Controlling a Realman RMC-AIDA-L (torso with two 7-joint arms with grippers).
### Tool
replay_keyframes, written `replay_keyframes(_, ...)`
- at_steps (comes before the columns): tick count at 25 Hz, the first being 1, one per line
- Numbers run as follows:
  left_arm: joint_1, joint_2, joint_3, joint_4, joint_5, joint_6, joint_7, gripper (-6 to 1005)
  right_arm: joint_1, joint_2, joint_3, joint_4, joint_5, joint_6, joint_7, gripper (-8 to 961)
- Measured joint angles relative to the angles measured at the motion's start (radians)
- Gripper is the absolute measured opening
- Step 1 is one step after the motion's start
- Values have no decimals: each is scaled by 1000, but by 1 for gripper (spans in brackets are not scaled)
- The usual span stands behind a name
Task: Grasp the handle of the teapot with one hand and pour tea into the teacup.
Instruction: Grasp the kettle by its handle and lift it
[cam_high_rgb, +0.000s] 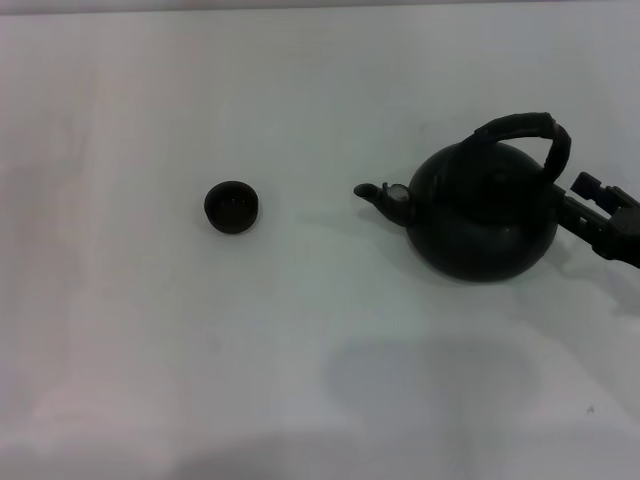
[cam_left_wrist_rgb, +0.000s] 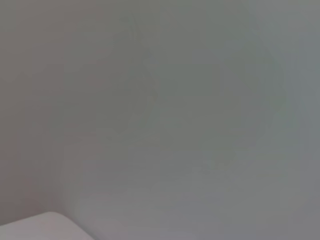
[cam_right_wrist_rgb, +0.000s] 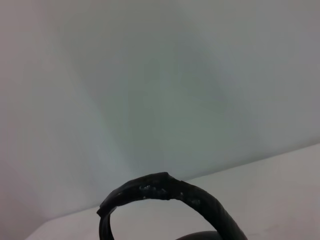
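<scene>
Teapot (cam_high_rgb: 487, 215) first, because it is the biggest thing on the white table (cam_high_rgb: 300, 380). It is round, fat and dull black, and it sits upright on the robot's right side of the table. Its short spout (cam_high_rgb: 382, 193) has a black tip with a pale spot just behind it and points toward the robot's left, over at the little cup. A soft shadow lies on the table around the pot's bottom.

Over the top of the pot goes the handle (cam_high_rgb: 530, 130), a thick black loop with a wrapped, bumpy look. It arches up and comes down on the pot's right side. The right wrist view shows this same loop (cam_right_wrist_rgb: 165, 192) from very close, with the pale table behind it and only a sliver of the pot below.

Next in size is the right gripper (cam_high_rgb: 590, 205). It is black and comes in from the right edge of the table. Its tip sits just beside the pot's right side, near the spot where the loop comes down. It looks like it may be touching the pot there, but I cannot be sure, and I cannot tell if its fingers are apart or together.

Smallest is the teacup (cam_high_rgb: 232, 207). It is a tiny round dark cup with no handle. It stands upright on the table, well apart from the pot, on the robot's left of the spout.

The left gripper does not show anywhere. Its wrist view shows only a plain grey surface and a white rounded corner at the bottom left.
</scene>
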Motion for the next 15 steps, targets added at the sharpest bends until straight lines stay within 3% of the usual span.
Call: replay_keyframes(15, 7, -1, 0, 0, 0, -8, -4, 877, 73, 4, 4, 5, -2, 91, -36, 766)
